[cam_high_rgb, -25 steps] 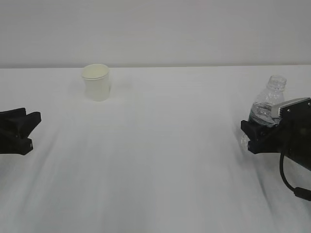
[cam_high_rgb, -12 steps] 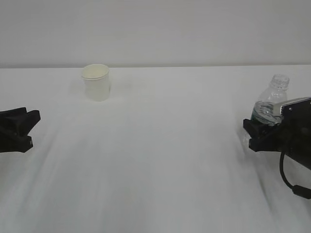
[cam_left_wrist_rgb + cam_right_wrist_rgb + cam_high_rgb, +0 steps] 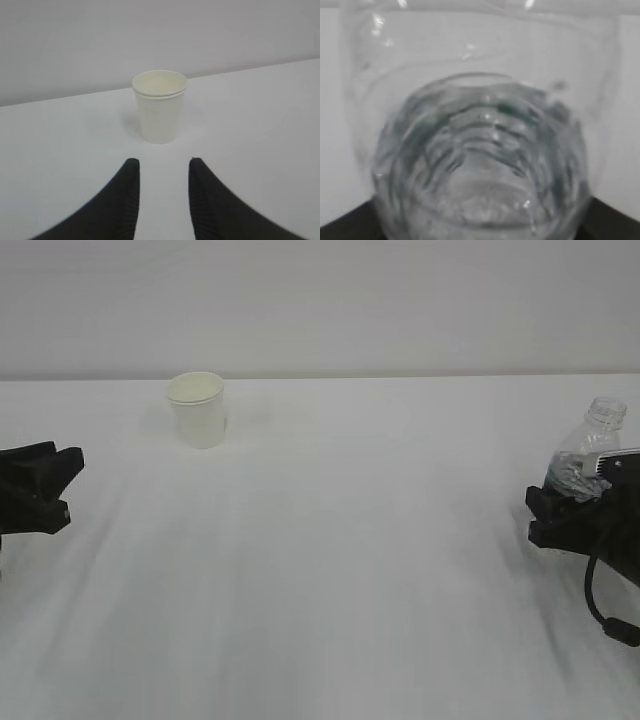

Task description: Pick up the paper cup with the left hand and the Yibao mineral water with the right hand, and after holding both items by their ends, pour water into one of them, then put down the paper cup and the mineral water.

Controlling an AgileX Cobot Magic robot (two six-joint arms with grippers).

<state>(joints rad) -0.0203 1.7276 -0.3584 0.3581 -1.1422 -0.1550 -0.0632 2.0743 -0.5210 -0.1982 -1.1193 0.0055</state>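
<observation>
The paper cup [image 3: 197, 410] stands upright and alone on the white table [image 3: 350, 560], far left of centre. In the left wrist view the paper cup [image 3: 159, 107] lies straight ahead of my left gripper [image 3: 162, 162], a short way beyond the tips. My left gripper [image 3: 66, 485] sits open and empty at the left edge. My right gripper [image 3: 538, 515] at the right edge is shut on the Yibao mineral water [image 3: 588, 455], a clear capless bottle leaning with its neck up and to the right. The bottle's ribbed body [image 3: 480, 150] fills the right wrist view, black fingers [image 3: 612, 222] showing at the lower corners.
A plain pale wall [image 3: 320, 300] rises behind the table's far edge. A black cable [image 3: 600, 610] hangs in a loop under the right gripper.
My right gripper has carried the bottle to the right, toward the frame's edge. The cup and the left gripper stay almost where they were.
</observation>
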